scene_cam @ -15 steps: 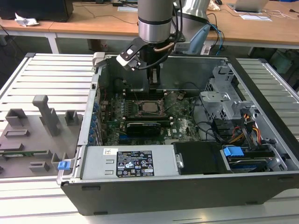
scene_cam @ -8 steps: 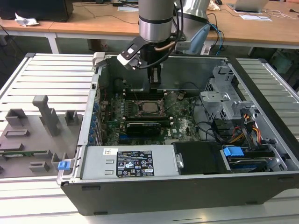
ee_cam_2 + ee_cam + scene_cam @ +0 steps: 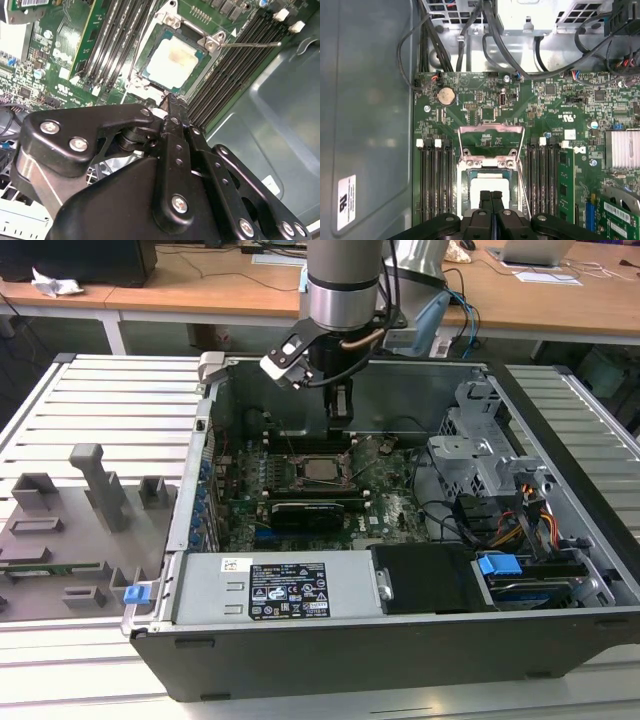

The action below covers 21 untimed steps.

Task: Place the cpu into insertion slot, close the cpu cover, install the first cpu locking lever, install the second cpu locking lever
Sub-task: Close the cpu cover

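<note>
Arm at work in an open case (image 3: pixel 400 400): the claw (image 3: pixel 340 415) (image 3: pixel 169 99) (image 3: pixel 491 194), fingers pressed together with nothing held between them, was pictured at the edge of the socket (image 3: pixel 487 161), just beside the cpu (image 3: pixel 322 469) (image 3: pixel 172 62) (image 3: pixel 490 184). The cpu was seated silver face up mid-motherboard (image 3: pixel 545 115), framed by the socket (image 3: pixel 149 42). One lever (image 3: pixel 250 44) was seen jutting over the memory slots (image 3: pixel 230 75).
</note>
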Available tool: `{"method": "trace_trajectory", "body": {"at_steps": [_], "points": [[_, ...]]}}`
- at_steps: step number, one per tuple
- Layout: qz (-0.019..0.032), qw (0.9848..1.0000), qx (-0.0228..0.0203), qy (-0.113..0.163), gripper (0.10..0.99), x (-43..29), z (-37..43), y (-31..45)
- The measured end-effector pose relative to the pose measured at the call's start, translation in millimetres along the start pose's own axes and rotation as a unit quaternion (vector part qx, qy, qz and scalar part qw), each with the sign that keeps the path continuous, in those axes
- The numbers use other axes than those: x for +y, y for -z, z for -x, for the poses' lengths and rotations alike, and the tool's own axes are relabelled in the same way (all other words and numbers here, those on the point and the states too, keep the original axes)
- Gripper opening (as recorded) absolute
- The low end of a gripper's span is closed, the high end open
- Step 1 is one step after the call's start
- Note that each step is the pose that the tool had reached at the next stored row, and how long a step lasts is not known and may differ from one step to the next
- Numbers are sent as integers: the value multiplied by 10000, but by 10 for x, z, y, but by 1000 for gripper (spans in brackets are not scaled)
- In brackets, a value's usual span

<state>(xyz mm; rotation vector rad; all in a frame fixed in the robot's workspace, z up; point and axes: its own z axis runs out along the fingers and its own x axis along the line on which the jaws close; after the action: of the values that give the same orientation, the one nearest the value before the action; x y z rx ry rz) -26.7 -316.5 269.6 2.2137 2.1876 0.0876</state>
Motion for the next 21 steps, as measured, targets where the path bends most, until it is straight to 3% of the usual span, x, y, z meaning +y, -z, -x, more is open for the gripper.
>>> {"method": "trace_trajectory", "body": {"at_steps": [13, 21], "points": [[0, 10000, 0, 1, 106, 121, -6, -7], [0, 10000, 0, 1, 106, 255, -13, -15]]}}
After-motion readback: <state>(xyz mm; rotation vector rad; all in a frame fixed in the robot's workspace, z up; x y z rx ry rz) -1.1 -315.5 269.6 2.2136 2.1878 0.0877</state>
